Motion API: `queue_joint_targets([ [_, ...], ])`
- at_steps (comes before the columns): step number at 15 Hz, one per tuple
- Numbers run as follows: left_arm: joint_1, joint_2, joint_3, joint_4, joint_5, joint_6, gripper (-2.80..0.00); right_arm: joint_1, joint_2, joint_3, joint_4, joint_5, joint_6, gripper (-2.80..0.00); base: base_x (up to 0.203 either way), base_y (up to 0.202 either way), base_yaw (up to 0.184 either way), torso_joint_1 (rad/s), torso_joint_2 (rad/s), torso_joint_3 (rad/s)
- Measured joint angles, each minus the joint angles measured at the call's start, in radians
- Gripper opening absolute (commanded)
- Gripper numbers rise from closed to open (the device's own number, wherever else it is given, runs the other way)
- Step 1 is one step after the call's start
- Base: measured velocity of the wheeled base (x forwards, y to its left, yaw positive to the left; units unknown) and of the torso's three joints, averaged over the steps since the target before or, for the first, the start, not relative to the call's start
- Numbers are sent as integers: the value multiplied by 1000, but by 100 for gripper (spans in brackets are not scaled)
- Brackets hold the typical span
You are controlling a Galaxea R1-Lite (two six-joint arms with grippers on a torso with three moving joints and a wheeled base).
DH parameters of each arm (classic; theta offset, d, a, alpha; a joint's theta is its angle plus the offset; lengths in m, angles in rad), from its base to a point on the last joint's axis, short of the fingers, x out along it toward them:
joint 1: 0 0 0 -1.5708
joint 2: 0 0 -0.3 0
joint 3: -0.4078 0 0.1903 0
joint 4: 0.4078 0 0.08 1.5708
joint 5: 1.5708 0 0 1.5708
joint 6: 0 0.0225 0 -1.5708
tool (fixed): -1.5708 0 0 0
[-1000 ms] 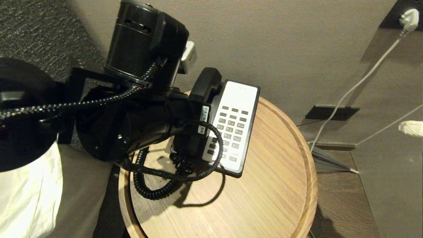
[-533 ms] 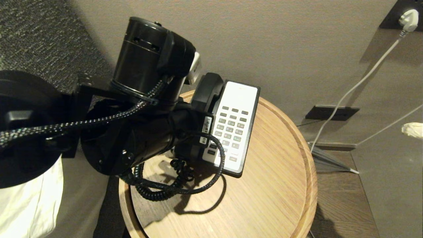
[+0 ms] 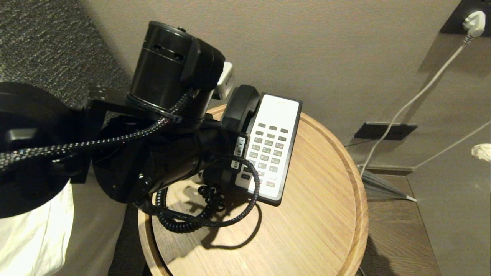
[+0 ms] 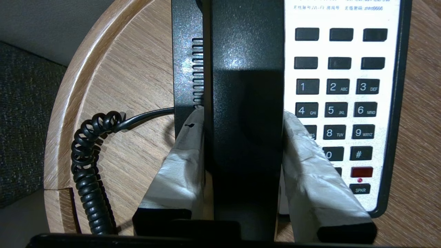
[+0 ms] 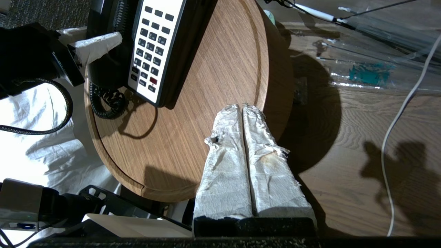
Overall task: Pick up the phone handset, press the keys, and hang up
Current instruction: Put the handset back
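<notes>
A round wooden side table [image 3: 314, 214] is standing against a beige wall, with a raised rim running around its edge. On it is sitting a phone base [image 3: 274, 147] with a white keypad face and black edges. The phone handset [image 4: 246, 103], long and black, is lying along the base's left side, and whether it is resting fully in its cradle cannot be told.

The left gripper [image 4: 243, 120] is clamping the handset across its width, its two paper-wrapped fingers [image 4: 186, 162] pressing against opposite sides of the receiver. In the head view the bulky black left arm [image 3: 165, 126] is reaching over the table and is blocking most of the handset and the lower left keys. A braided cable [image 3: 245, 191] from the arm is looping down in front of the base. The handset's black coiled cord [image 4: 86, 165] is trailing over the tabletop near the rim.

The right gripper [image 5: 243, 110] is hovering beyond the table's right edge, well apart from the phone, its wrapped fingers pressed together with nothing between them. White bedding [image 3: 30, 234] is showing to the left of the table, and a white power cord [image 3: 418, 96] is running down the wall from a plug [image 3: 473, 21].
</notes>
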Motion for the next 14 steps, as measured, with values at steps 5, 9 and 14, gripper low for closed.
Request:
queue_joint_targets([
  [5, 17, 9, -12, 2, -52, 2, -280, 0, -13, 12, 1, 3, 0, -280, 0, 0, 0, 0, 0, 0],
  [9, 43, 13, -24, 2, -95, 2, -280, 0, -23, 31, -1, 5, 0, -280, 0, 0, 0, 0, 0, 0],
  [14, 73, 11, -37, 6, -163, 30, -280, 0, -31, 46, -1, 5, 6, -280, 0, 0, 0, 0, 0, 0],
])
